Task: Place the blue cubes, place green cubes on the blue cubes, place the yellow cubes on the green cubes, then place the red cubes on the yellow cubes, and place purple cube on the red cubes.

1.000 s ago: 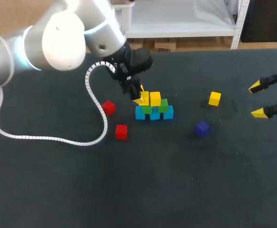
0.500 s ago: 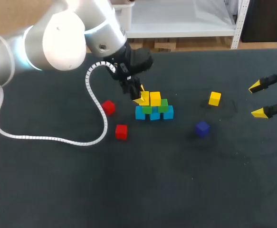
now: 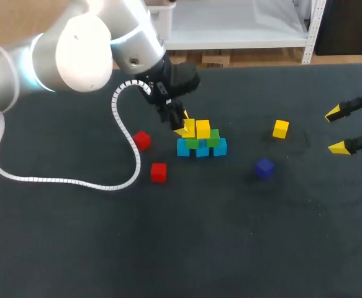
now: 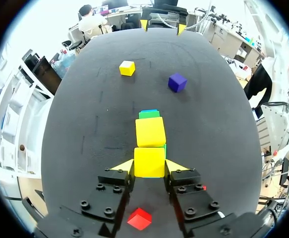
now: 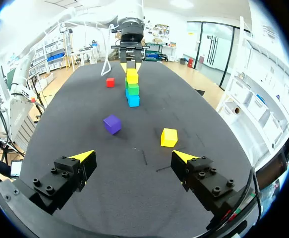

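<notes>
Atop the stack [image 3: 202, 149], left hand [image 4: 149, 166] angled down, pinching a yellow cube [image 4: 149, 159]; right hand [image 5: 134, 156] spread, well apart.

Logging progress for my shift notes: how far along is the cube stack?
Done: blue cubes in a row, green cubes on them, one yellow cube on the green. In hand: the left jaws grip a second yellow cube at the stack. Left: a third yellow cube, both red cubes and the purple cube lie loose.
</notes>
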